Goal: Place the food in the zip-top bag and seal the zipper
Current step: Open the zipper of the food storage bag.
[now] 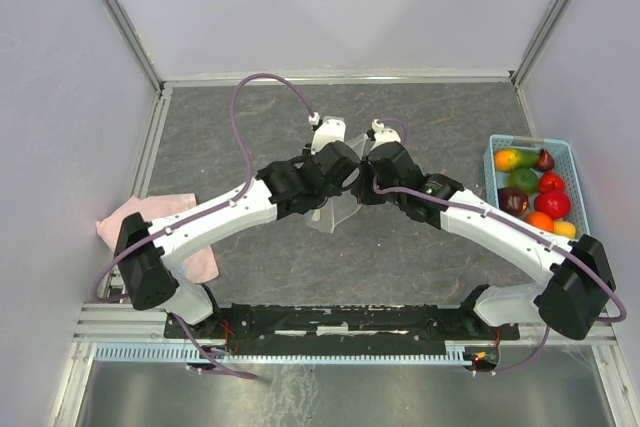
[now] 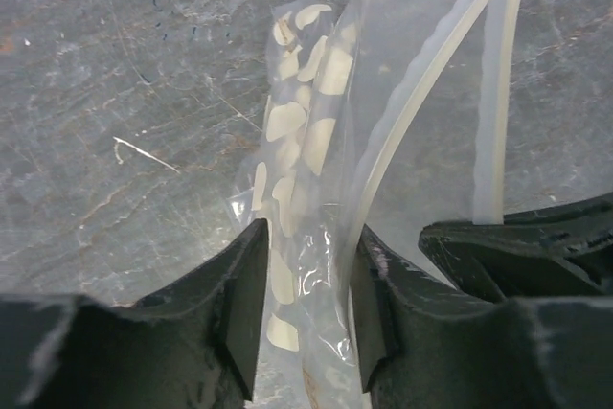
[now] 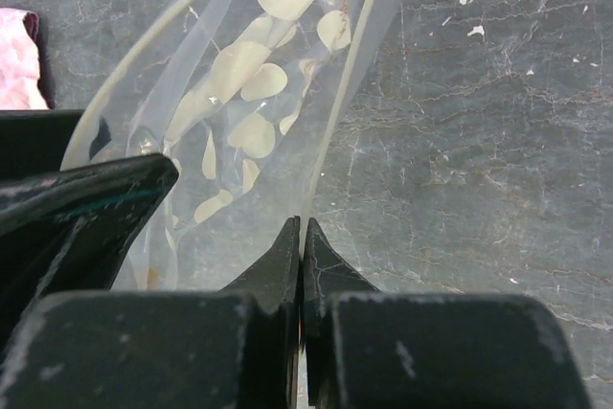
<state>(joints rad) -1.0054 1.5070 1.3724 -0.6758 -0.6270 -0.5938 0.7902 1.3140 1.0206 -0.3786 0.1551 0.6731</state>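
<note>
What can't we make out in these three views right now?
Top view: zip-top bag mostly under both wrists; mouth open or shut unclear.
Left wrist: film passes between the open left jaws; contact unclear, bag's near end cut off by the lower edge.
Right wrist: how much zipper the shut right jaws pinch is hidden.
Top view: food in basket overlaps; count uncertain.

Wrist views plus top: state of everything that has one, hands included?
zip-top bag, empty, no fruit inside
zipper, unsealed, its strips apart
left hand, open, bag film between its fingers
right hand, shut on the zip-top bag's edge
food, in the basket, none bagged
basket, holding fruit
pink cloth, crumpled
</note>
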